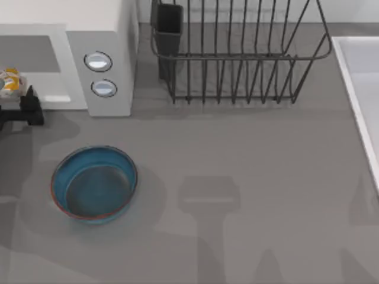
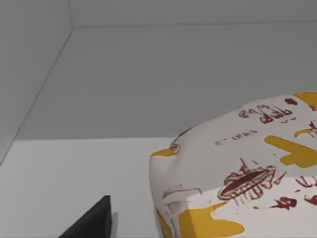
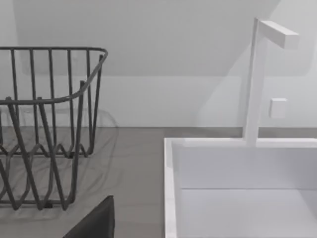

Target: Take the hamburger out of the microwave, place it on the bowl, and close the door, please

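Hamburger [image 1: 10,81] sits inside the microwave [image 1: 109,41] cavity at the top view's far left edge, wrapped in white paper with orange-yellow patches and small red marks; it is not yet lifted out. Left gripper [image 1: 26,106] is at the mouth of the cavity, just beside the hamburger, its dark fingers reaching in from the table side. Whether its fingers are parted or closed cannot be told: the top view cuts it off at the frame edge. In the left wrist view the hamburger [image 2: 237,173] looms large and close on the white cavity floor, with one dark finger [image 2: 91,223] low beside it and no contact visible, so by my reading nothing is grasped yet. Outward from there: two round silver-blue knobs [image 1: 98,61] on the microwave's side panel face the camera; the cavity is exposed, so the door must be swung open, though the panel itself lies beyond the frame. Bowl [image 1: 95,183], blue with a reddish-brown rim, stands empty on the grey table [image 1: 249,177], near the microwave front and apart from it. Black wire dish rack [image 1: 237,53] stands farther right along the back; white sink [image 1: 361,89] at the right edge. Right wrist view looks past the rack toward the sink and its faucet [image 3: 255,79]. Progress, as judged: reach under way; grasp, carry to bowl, and door closing all remain.
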